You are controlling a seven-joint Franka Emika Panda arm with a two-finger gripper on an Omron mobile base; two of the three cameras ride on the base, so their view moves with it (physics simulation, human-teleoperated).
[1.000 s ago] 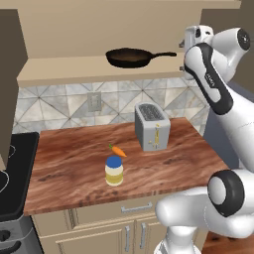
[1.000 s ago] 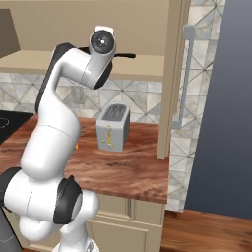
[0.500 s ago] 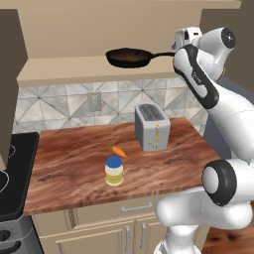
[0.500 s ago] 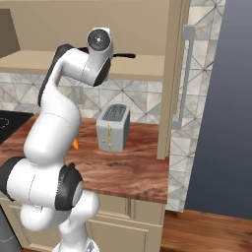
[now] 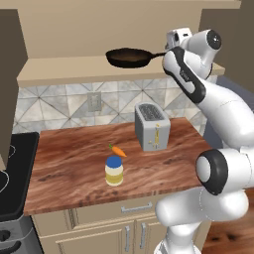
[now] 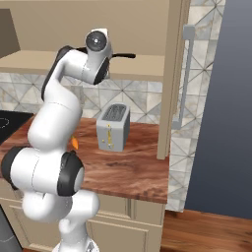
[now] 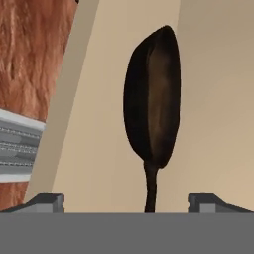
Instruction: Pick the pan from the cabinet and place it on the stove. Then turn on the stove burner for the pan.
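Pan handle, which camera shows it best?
The hand view: the handle runs straight toward the camera, its near end hidden behind the gripper. The left base view shows it thin, reaching the arm; the right base view shows just a short end.

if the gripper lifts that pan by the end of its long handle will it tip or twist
Probably it droops: the pan has a wide bowl far from the thin handle's end, so its weight likely sits ahead of the open gripper. The narrow handle may also roll between the fingers. It looks rigid, so it shouldn't flex.

Arm (image 6: 64,106) raised to the cabinet (image 6: 142,66) shelf — pan (image 6: 123,55) handle just behind; toaster (image 6: 113,127) on the counter (image 6: 133,172).
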